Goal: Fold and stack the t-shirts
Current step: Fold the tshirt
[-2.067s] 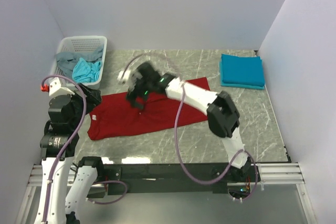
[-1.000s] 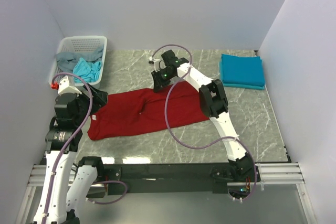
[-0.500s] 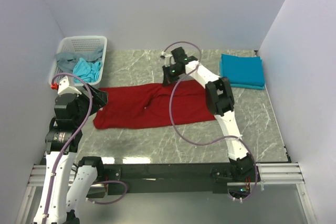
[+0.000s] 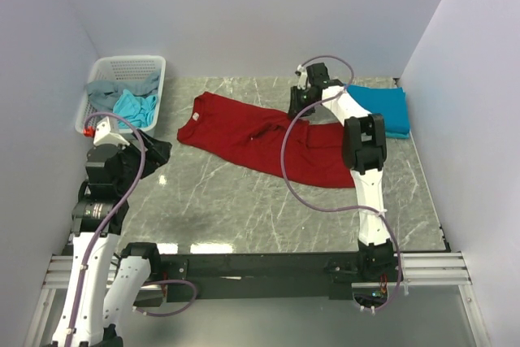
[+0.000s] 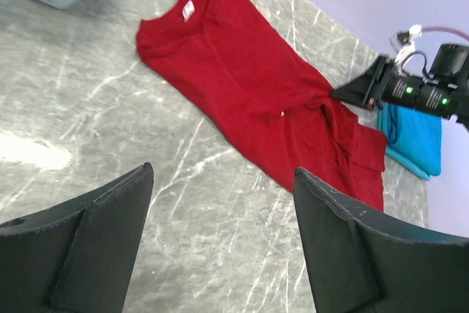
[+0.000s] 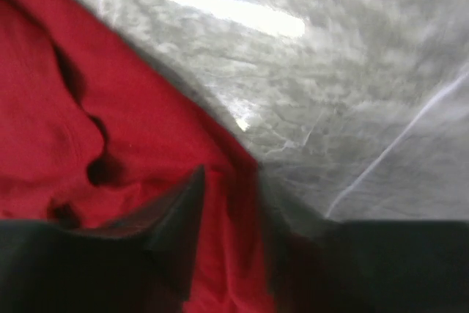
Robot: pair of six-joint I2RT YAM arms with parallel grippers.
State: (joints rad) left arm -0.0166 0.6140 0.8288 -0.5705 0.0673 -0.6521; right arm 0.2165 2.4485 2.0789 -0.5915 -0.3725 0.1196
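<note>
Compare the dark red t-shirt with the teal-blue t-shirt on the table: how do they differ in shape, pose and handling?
The dark red t-shirt lies spread out and creased, slanting across the table; the teal-blue t-shirt is folded into a neat rectangle at the far right corner. The red one covers far more of the table than the teal one. The right gripper pinches the red one's edge; no gripper touches the teal one. Both are plain cloth lying on the table.
</note>
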